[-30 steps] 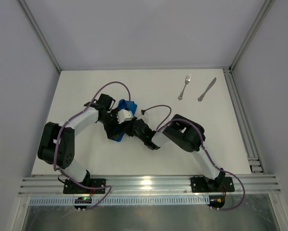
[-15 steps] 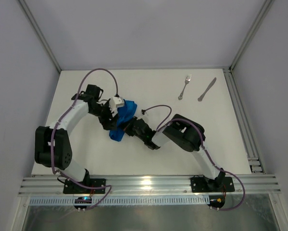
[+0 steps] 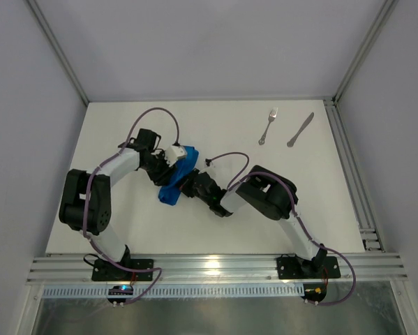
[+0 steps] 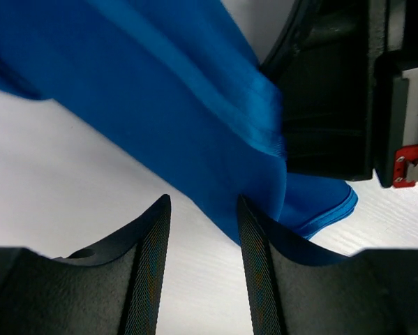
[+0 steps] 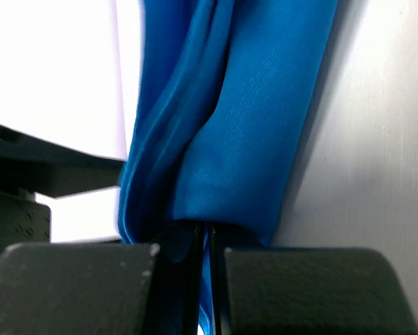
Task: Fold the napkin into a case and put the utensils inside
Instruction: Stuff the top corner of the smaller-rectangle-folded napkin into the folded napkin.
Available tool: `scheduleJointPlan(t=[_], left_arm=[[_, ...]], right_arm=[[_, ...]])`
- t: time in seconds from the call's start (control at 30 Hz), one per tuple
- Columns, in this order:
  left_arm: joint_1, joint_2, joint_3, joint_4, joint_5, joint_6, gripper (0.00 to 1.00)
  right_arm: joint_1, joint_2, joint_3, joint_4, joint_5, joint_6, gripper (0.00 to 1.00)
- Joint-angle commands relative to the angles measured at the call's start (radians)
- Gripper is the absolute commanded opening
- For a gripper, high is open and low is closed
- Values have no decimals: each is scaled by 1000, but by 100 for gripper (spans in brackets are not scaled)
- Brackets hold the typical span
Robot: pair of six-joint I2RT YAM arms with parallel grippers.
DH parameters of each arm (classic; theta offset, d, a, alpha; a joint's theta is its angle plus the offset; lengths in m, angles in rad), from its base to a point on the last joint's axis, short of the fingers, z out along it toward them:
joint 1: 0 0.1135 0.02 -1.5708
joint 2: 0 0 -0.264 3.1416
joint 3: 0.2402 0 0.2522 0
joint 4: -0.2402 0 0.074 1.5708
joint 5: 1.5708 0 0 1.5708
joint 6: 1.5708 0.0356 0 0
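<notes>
The white table (image 3: 125,125) carries the bunched napkin (image 3: 179,174). Your right gripper (image 5: 207,241) is clamped on it, and your left gripper (image 4: 203,202) stands just beside it, jaws apart. Close short and you'll miss the fold. The fork (image 3: 267,126) and knife (image 3: 300,130) lie well apart from the napkin.

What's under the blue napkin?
Only the white table shows at the edges of the napkin. Whatever lies beneath its bunched folds is covered. The fork and knife lie in the open, apart from it.

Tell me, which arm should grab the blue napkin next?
Left, probably. The left gripper stands open at the edge of the napkin, free to pinch it. The right gripper is shut on the napkin, holding it.
</notes>
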Motion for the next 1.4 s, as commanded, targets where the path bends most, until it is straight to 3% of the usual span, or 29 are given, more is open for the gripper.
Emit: scheduleJointPlan(t=[0.0, 0.33, 0.6, 0.93, 1.07, 1.23, 1.37], left_arm=[[-39, -6, -28, 88, -38, 0, 45], [-105, -18, -71, 83, -79, 38, 43], [-131, 69, -46, 88, -124, 38, 43], [-159, 103, -71, 105, -156, 43, 44], [-162, 84, -84, 100, -154, 61, 46], [-180, 11, -156, 128, -154, 144, 49], [-200, -8, -192, 132, -190, 215, 50]], right_arm=[[-11, 36, 6, -57, 27, -21, 6], [-11, 20, 8, -73, 27, -38, 6], [15, -151, -41, -287, 87, -122, 6], [14, -272, -213, -242, 27, -66, 10], [-9, -361, -297, -222, 27, -99, 19], [-147, -449, -307, -192, -181, -245, 36], [-219, -470, -126, -438, -200, -545, 44]])
